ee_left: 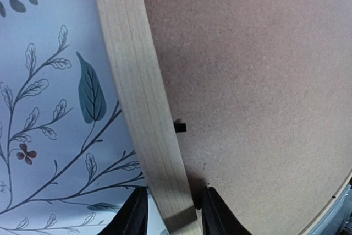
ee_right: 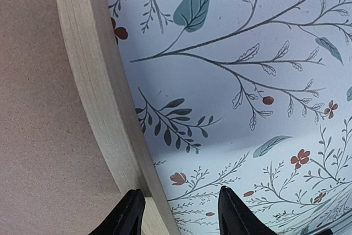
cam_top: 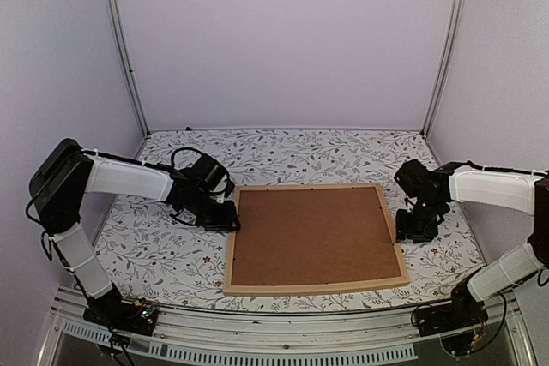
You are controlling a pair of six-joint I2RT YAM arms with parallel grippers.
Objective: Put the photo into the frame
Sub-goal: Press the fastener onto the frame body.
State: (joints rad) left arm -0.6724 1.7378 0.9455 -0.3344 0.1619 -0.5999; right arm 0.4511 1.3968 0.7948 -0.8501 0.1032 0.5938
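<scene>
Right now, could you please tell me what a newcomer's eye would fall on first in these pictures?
The big light-wood frame draws the eye first, lying flat mid-table with its brown backing board facing up. Next come the two arms: the left tool straddles the frame's left rail and the right tool sits at its right rail. Everything rests on a floral tablecloth.

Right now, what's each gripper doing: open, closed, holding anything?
Left gripper: straddles the frame rail; grip cannot be told.
Right gripper: open, holding nothing, at the frame's right rail.
</scene>
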